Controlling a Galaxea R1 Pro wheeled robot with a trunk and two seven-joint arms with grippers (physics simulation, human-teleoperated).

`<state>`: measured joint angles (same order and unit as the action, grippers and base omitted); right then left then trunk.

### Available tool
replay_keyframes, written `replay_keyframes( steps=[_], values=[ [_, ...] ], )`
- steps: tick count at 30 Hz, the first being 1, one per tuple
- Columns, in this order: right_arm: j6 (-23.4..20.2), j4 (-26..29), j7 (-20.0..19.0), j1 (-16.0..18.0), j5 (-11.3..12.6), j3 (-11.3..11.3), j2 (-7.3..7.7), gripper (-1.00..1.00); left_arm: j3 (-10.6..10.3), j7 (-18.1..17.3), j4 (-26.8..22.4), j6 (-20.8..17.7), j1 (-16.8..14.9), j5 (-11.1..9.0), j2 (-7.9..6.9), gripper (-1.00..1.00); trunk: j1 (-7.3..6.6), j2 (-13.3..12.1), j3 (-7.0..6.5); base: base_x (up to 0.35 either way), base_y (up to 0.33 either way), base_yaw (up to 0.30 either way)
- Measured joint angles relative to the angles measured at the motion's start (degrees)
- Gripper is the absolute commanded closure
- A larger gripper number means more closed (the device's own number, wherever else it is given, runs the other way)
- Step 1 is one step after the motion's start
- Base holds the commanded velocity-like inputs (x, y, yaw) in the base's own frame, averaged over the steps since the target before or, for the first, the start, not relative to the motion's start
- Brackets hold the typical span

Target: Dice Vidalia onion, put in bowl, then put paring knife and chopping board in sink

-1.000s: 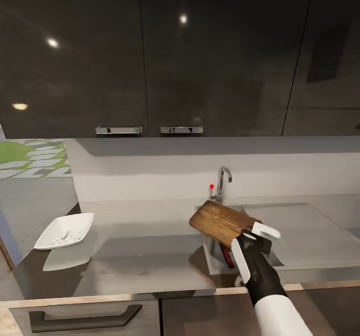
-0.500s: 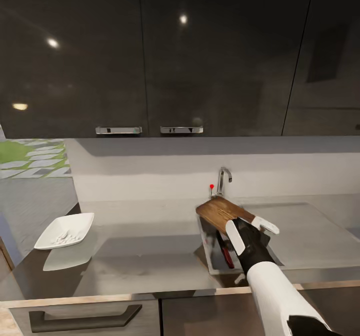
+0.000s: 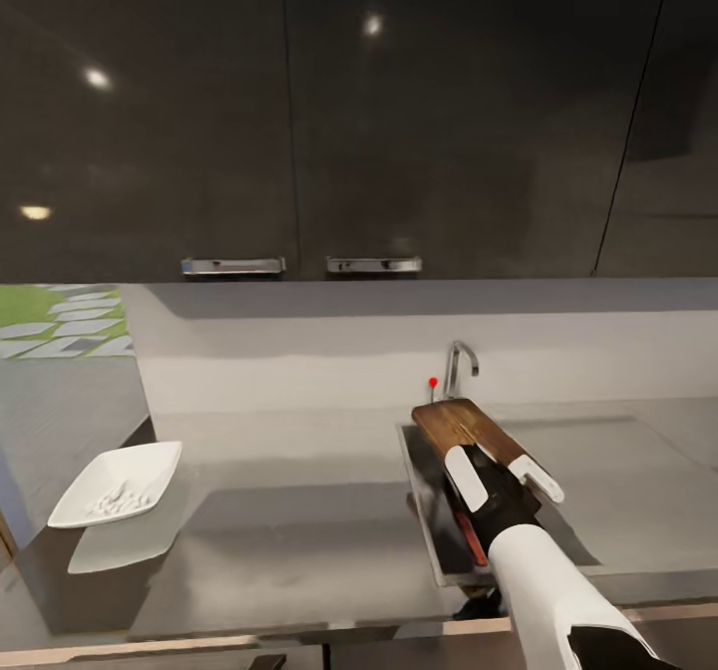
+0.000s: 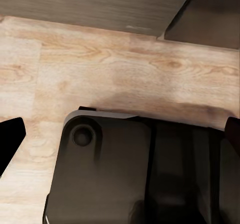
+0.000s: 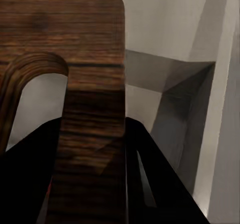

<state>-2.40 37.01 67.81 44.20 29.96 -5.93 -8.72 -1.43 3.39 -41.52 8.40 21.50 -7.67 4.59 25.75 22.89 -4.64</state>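
My right gripper [image 3: 501, 477] is shut on the handle end of the brown wooden chopping board [image 3: 462, 425], which is tilted over the grey sink [image 3: 427, 510], its far end close to the chrome faucet [image 3: 460, 363]. In the right wrist view the board [image 5: 75, 69] and its handle slot fill the foreground, with the sink wall [image 5: 170, 99] behind. The paring knife [image 3: 469, 539] lies in the basin; its red handle shows beside my forearm. The white bowl [image 3: 115, 485] holds diced onion on the grey countertop [image 3: 279, 530] at the left. My left gripper [image 4: 120, 134] hangs open over the floor.
Dark glossy wall cabinets [image 3: 299, 112] with chrome handles hang above the counter. The flat drainboard [image 3: 618, 471] lies right of the basin. The left wrist view looks down on light wood floor [image 4: 115, 69] and the robot's dark base [image 4: 130, 174].
The right gripper has carried the board away from me and lower, further over the basin toward the faucet. The head view has also shifted, so the whole scene sits differently.
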Motion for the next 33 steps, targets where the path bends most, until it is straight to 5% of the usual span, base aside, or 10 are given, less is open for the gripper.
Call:
replay_keyframes(
  steps=[5, 13, 33],
  values=[
    [0.3, -0.4, 1.2, 0.0, 0.1, 0.0, -0.41, 1.00, 0.0, 0.0, 0.0, 0.0, 0.0, 0.0, 0.00, -1.00, 0.01, 0.0, 0.00, 0.034, 0.011, 0.000],
    [6.8, -11.0, 3.2, 0.0, 0.4, -0.1, -0.58, 1.00, 0.0, 0.0, 0.0, 0.0, 0.0, 0.0, 0.00, -1.00, 0.02, 0.0, 0.00, 0.001, 0.000, 0.000],
    [7.7, -12.0, 3.4, 0.0, 0.5, -0.2, -0.67, 1.00, 0.0, 0.0, -0.1, 0.1, 0.0, 0.0, 0.00, -1.00, 0.02, 0.0, 0.60, 0.040, -0.021, 0.000]
  ],
)
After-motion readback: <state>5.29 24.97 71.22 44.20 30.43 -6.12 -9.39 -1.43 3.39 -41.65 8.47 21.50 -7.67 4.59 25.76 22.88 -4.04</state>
